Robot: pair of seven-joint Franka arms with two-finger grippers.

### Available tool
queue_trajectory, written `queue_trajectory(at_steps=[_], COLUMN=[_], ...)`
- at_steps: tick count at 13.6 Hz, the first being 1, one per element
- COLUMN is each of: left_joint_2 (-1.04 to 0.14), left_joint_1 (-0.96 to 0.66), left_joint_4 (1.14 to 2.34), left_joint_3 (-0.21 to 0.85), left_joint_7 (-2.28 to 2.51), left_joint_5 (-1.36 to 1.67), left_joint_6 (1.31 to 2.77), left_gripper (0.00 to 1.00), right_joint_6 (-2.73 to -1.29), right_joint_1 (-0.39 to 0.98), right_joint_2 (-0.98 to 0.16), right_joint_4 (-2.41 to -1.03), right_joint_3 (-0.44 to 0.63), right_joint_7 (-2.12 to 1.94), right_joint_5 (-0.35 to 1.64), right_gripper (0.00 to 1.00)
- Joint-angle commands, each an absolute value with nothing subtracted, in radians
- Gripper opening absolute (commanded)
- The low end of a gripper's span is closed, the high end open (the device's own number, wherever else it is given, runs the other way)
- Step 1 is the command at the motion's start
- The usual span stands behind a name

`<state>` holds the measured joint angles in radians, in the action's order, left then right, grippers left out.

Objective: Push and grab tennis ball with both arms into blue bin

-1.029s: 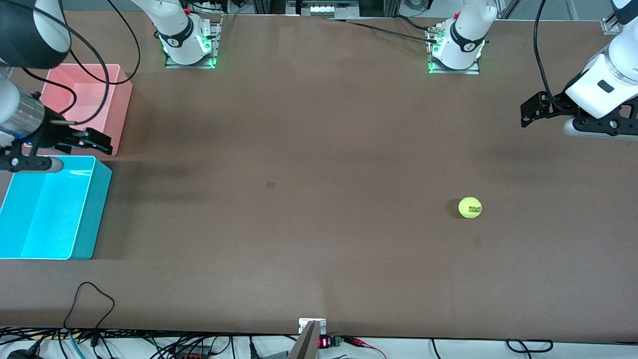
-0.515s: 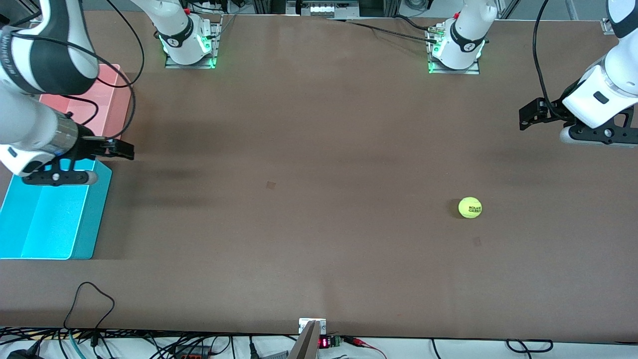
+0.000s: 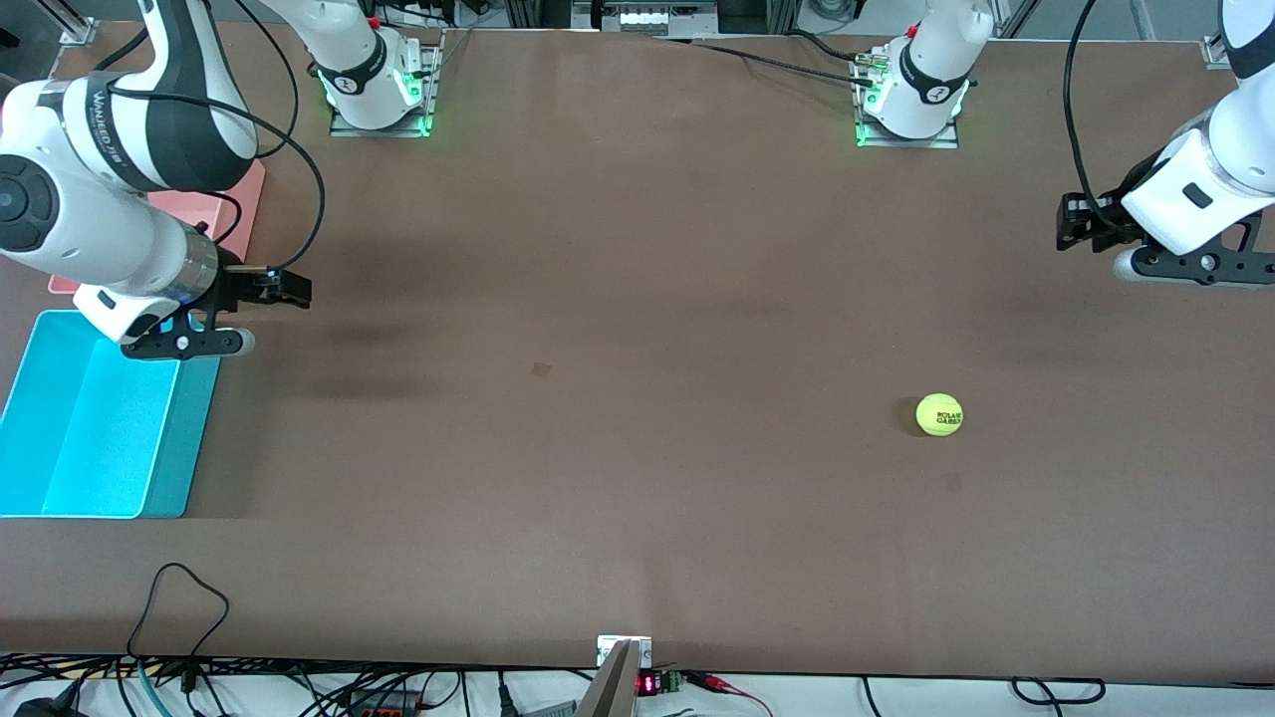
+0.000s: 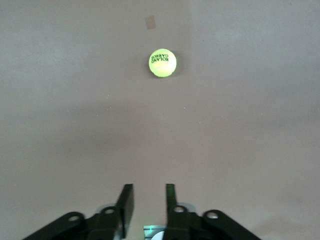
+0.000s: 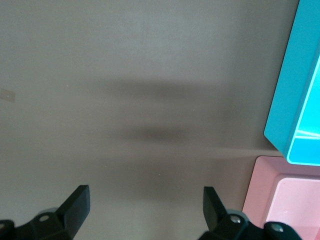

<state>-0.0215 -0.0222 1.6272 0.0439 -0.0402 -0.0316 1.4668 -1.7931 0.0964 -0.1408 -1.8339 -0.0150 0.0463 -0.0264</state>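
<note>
Since the earlier frames the right arm has swung out from over the bins toward the table's middle, and the left tool has drawn back slightly toward the left arm's end; the ball has not moved.

Front view: tennis ball (image 3: pixel 939 414) sits on the bare brown table (image 3: pixel 618 478), toward the left arm's end, nearer the front camera than the left arm's base. Left tool (image 3: pixel 1071 222) is up over the table edge at that same end, well apart from the ball. Right tool (image 3: pixel 289 289) is over the table just beside the blue bin (image 3: pixel 60 503). Pink bin (image 3: pixel 244 204) lies farther from the camera than the blue bin, mostly hidden by the right arm.

Left wrist view: left tool (image 4: pixel 145 200) has its fingers parallel with a narrow gap, holding nothing. Ball (image 4: pixel 162 62) lies ahead of them on the table, black lettering up, well apart.

Right wrist view: right tool (image 5: pixel 146 200) has fingers spread wide, empty. Corner of the blue bin (image 5: pixel 295 90) and corner of the pink bin (image 5: pixel 280 200) show side by side.
</note>
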Motion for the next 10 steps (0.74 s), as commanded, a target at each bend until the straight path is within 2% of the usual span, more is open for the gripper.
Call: queue_trajectory(at_steps=[1,6,10], left_joint_2=[-0.049,-0.138,-0.259], left_joint_1=[-0.026,-0.028,0.014], left_joint_4=[1.591,1.591,1.603], left_joint_3=[0.051,0.054,0.049], left_joint_7=[-0.202,-0.608,-1.06], left_joint_5=[-0.035,-0.151,-0.264], left_joint_6=[1.408,1.385,1.592], left_gripper=[0.01,0.01,0.01], right_joint_6=[-1.813,-1.813,-1.813], right_joint_1=[0.097,0.097,0.1], right_joint_2=[-0.106,-0.107,-0.109], right_joint_4=[-1.893,-1.898,-1.896], right_joint_3=[-0.015,-0.015,-0.015], right_joint_7=[0.052,0.052,0.052], right_joint_5=[-0.025,-0.025,-0.025], right_gripper=[1.0,1.0,1.0])
